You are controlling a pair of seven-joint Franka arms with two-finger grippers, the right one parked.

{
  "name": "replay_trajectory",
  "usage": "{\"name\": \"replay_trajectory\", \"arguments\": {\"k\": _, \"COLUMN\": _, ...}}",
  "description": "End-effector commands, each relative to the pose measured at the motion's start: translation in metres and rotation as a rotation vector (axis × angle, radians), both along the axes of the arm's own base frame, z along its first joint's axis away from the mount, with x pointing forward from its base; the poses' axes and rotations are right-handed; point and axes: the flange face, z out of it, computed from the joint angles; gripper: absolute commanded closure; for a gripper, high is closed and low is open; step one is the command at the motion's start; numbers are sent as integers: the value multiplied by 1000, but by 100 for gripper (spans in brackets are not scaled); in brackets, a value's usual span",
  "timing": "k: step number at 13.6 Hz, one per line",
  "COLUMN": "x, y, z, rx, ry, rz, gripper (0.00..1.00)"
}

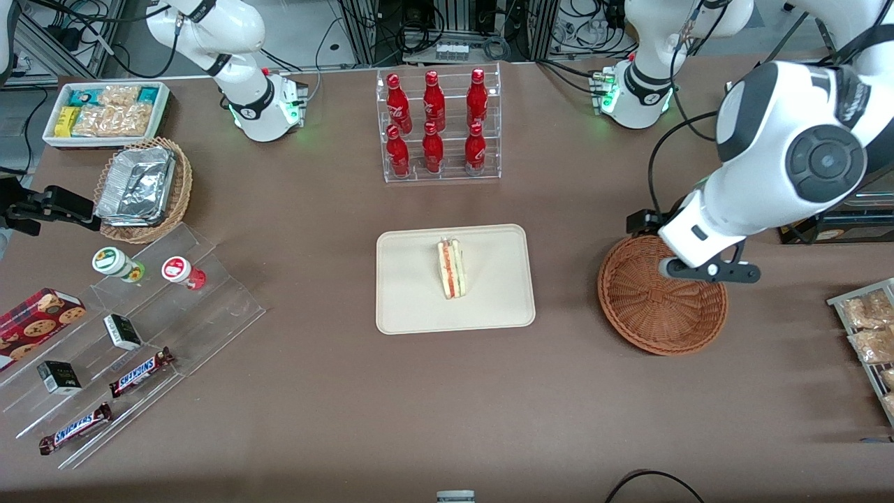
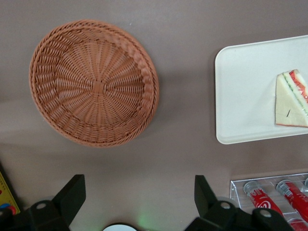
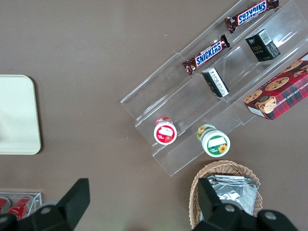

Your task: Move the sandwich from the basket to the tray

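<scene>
Wicker basket (image 1: 660, 297) bare, sandwich (image 1: 450, 268) on tray (image 1: 405, 307), hand (image 2: 139, 197) spread above basket.

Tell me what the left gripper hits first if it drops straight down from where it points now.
Probably bare table beside the empty basket; the gripper, fingers open, hangs above that spot, though depth is unclear.
</scene>
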Motion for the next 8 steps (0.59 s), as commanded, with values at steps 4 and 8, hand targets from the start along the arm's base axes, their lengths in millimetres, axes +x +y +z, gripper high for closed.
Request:
{"name": "replay_trajectory", "arguments": {"k": 4, "x": -24, "y": 42, "z": 20, "rx": 25, "ry": 6, "rz": 31, "gripper": 0}}
{"name": "replay_trajectory", "arguments": {"k": 8, "x": -33, "y": 71, "z": 42, "rx": 32, "ry": 6, "rz": 44, "gripper": 0}}
